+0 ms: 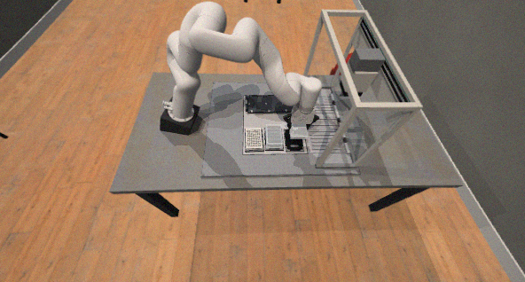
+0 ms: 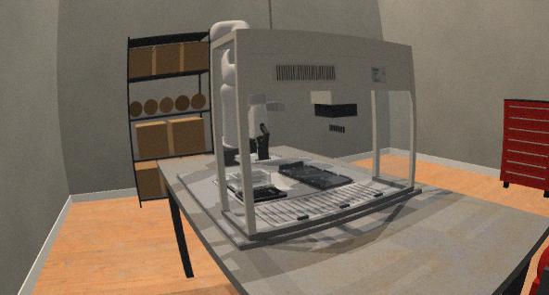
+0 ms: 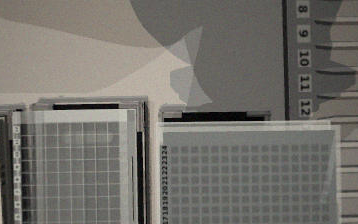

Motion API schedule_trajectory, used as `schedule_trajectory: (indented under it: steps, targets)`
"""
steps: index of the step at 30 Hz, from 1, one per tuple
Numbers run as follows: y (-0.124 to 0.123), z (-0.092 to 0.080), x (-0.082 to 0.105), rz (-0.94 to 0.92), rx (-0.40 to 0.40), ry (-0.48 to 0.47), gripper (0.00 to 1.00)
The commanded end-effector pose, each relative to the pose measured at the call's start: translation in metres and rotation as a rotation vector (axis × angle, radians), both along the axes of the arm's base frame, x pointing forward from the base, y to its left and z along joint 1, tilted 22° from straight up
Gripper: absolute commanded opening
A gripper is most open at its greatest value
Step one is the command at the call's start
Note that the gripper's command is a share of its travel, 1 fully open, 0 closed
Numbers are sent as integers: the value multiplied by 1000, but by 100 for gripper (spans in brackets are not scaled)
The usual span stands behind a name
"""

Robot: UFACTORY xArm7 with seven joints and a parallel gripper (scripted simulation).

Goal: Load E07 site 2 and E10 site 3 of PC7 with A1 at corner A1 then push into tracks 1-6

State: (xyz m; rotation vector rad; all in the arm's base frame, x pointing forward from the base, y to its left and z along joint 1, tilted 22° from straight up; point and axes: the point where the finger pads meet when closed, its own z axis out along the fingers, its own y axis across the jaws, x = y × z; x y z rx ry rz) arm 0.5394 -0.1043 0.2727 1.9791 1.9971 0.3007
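Observation:
My gripper [image 1: 298, 127] is shut on E10 [image 1: 298, 132], the 384-well plate, and holds it a little above the dark, open nest S3 [image 1: 296, 144]. In the wrist view E10 [image 3: 247, 172] fills the lower right, level, and the rim of nest S3 [image 3: 215, 115] shows just beyond it. My fingers are hidden there. E07 [image 1: 274, 137], the deep-well block, sits in nest S2 and also shows in the wrist view [image 3: 77, 167]. E01 [image 1: 254, 138] sits in nest S1. The black carrier PC7 [image 1: 266, 105] lies on the apron behind the nests, its sites bare.
The loading rails [image 1: 325, 123] lie right of the nests, with track numbers [image 3: 303, 50] along the apron edge. The instrument frame [image 1: 364, 88] stands over the rails. The arm's base [image 1: 179, 119] stands at the left. A shelf [image 2: 169, 110] and a red cabinet [image 2: 526, 143] stand off the table.

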Motion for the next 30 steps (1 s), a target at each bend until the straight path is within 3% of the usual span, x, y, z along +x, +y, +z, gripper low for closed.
schedule_trajectory:
  steps: [1,6,30]
  targets:
    - [0,2,0,1,0,-3,0]
    - [0,2,0,1,0,-3,0]
    - [110,-5,5,36,-13,-1,0]
